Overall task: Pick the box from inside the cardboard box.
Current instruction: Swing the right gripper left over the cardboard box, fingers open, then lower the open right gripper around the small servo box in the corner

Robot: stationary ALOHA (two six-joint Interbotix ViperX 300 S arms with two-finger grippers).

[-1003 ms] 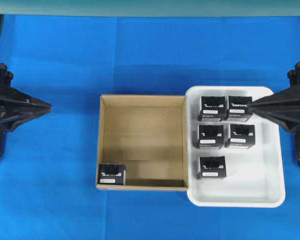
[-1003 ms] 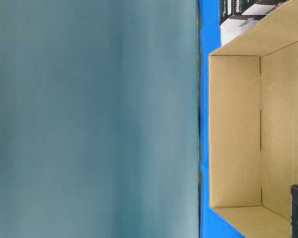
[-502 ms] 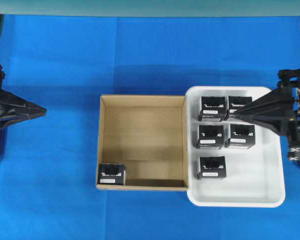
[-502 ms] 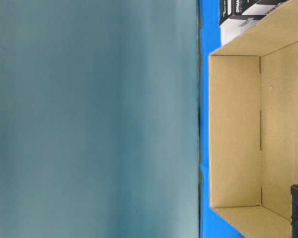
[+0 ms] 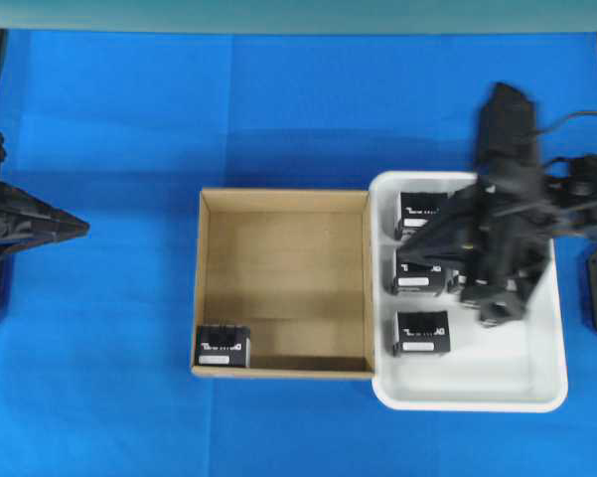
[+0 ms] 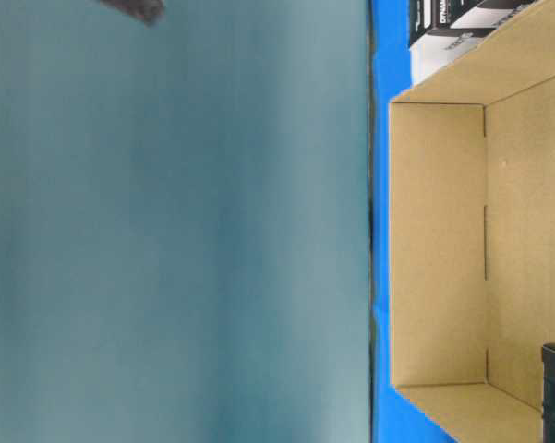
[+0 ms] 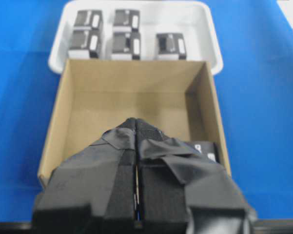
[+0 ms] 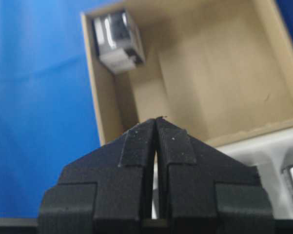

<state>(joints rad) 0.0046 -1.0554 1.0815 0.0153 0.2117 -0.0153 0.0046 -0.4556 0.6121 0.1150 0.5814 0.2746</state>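
Only one box (image 5: 223,347) sat in the cardboard box's (image 5: 283,282) near-left corner.
Its white lettering was unreadable; left gripper (image 7: 136,127) and right gripper (image 8: 156,127) were both clenched, empty.

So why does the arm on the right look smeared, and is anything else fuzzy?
Overhead view: the right arm is motion-blurred above the white tray. Right wrist view: the black box in the cardboard box looks soft. Left wrist view: the left gripper fills the foreground, blurred.

Looks like a robotics lab bench: blue cloth (image 5: 109,378) under the cardboard box (image 5: 283,283), plain teal backdrop (image 6: 166,231) behind it.
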